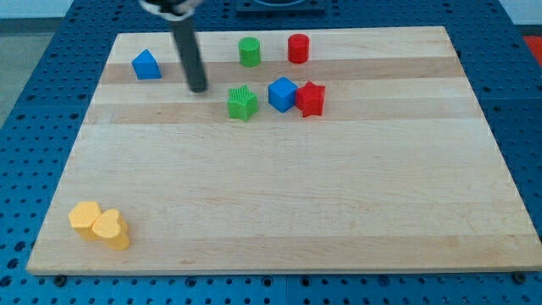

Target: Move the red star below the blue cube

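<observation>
- The arm carries no hand, only a dark rod, so there is nothing on it to be clenched or released.
- The rod comes down from the view's top; my tip (198, 88) rests on the desk (271, 203) in its upper left part.
- My tip touches no block. It stands between the blue house-shaped block (146, 65), to its left and a little higher, and the green star (242, 103), to its right and slightly lower.
- The red star (311, 99) lies in the upper middle of the desk, pressed against the right side of the blue cube (283, 93). It sits level with the cube, or only a shade lower, not beneath it.
- The green star lies just left of the blue cube, with a narrow gap between them.
- A green cylinder (249, 52) and a red cylinder (298, 48) stand side by side near the top edge, above the cube and the stars, apart from each other.
- Two yellow blocks (100, 225) sit touching in the bottom left corner, far from everything else; their shapes are hard to make out.
- My tip is well apart from the red star, with the green star and blue cube between them.
</observation>
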{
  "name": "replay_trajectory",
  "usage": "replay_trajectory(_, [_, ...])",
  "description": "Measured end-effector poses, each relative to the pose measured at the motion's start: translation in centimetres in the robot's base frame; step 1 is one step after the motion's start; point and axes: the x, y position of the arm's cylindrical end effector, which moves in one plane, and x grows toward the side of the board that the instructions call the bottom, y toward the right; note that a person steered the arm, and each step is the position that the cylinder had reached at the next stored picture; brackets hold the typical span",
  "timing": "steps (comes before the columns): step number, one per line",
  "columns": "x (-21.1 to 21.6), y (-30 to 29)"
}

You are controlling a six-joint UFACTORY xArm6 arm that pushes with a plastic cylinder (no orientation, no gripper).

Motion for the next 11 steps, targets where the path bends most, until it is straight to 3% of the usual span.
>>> replay_trajectory(3, [-2.4,12.1])
replay_trajectory(5, [-0.3,17.4])
replay_trajectory(8, [6.5,14.7])
replay_trajectory(9, [6.8,13.9])
replay_trajectory(11, [2.0,13.5])
